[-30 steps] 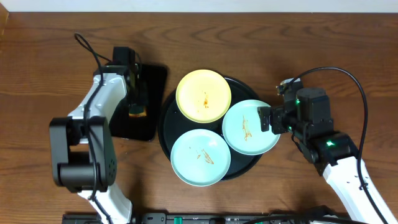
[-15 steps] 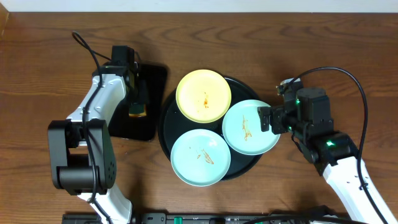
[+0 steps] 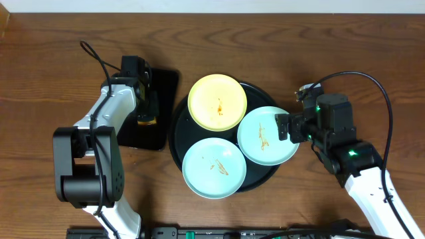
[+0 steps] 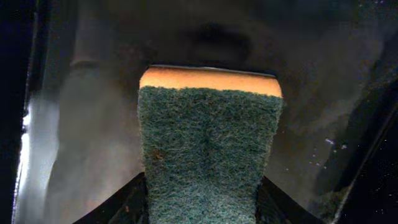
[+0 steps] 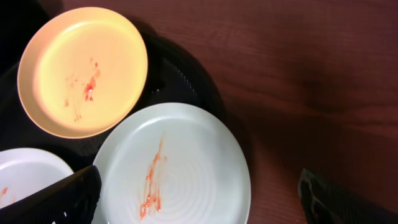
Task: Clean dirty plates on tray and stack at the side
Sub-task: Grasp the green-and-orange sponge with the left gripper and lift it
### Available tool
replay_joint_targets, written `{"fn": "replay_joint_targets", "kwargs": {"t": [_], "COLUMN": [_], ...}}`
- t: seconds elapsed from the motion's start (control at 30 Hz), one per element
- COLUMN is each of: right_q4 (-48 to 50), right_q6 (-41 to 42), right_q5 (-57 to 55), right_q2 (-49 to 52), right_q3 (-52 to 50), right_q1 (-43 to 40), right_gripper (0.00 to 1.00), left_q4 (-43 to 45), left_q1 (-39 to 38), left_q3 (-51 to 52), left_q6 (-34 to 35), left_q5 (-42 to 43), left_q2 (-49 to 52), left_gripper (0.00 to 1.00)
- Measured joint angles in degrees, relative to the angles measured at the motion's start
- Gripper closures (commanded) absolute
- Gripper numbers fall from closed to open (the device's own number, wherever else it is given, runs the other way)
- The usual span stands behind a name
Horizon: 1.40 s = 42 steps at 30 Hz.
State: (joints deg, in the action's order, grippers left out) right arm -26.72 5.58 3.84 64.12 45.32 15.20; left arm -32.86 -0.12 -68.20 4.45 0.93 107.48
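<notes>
Ideally the left pincer (image 4: 202, 199), clenched on the sponge (image 4: 208, 137), needed a square hold; the right pincer (image 5: 199, 186) gaped, a plate (image 5: 186, 143) just ahead.

We are looking at a sponge (image 4: 208, 155) with a rough green scouring face over smoother orange foam, smooth, probably plastic plates (image 3: 217, 101), a glossy black round tray (image 3: 176, 127) and a matt wood-grain tabletop (image 3: 265, 40).

In the left half of my overhead feed I see a small rectangular black tray (image 3: 166, 93); over its glossy floor sits a sponge (image 4: 208, 155), green scouring face toward my wrist camera, orange foam behind.
</notes>
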Motion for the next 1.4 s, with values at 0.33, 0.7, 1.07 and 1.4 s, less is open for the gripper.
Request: {"fn": "replay_joint_targets", "kwargs": {"t": [0.33,0.7,1.07,1.4], "right_q4": [-0.7,-1.8,-1.7,-1.6], "right_q6": [0.0,0.0,0.0,0.0], "right_q5": [-1.5,-2.8,-5.0,-5.2], "right_q2": [0.0,0.0,0.0,0.0], "right_q3": [0.0,0.0,0.0,0.0], "right_q1": [0.0,0.0,0.0,0.0], "right_gripper": [0.01,0.01,0.01,0.01], "left_q4": [0.4,-3.2,-4.1,-3.5], "left_q1": [0.0,0.0,0.0,0.0], "left_q3": [0.0,-1.5,-2.3,-2.5], "left_q6": [0.4,0.2,0.0,0.0], "left_q5": [0.0,0.0,0.0,0.0], "left_q2": [1.6,1.4,-12.3,-13.4], "left_gripper": [0.92,0.93,0.93,0.93]}}
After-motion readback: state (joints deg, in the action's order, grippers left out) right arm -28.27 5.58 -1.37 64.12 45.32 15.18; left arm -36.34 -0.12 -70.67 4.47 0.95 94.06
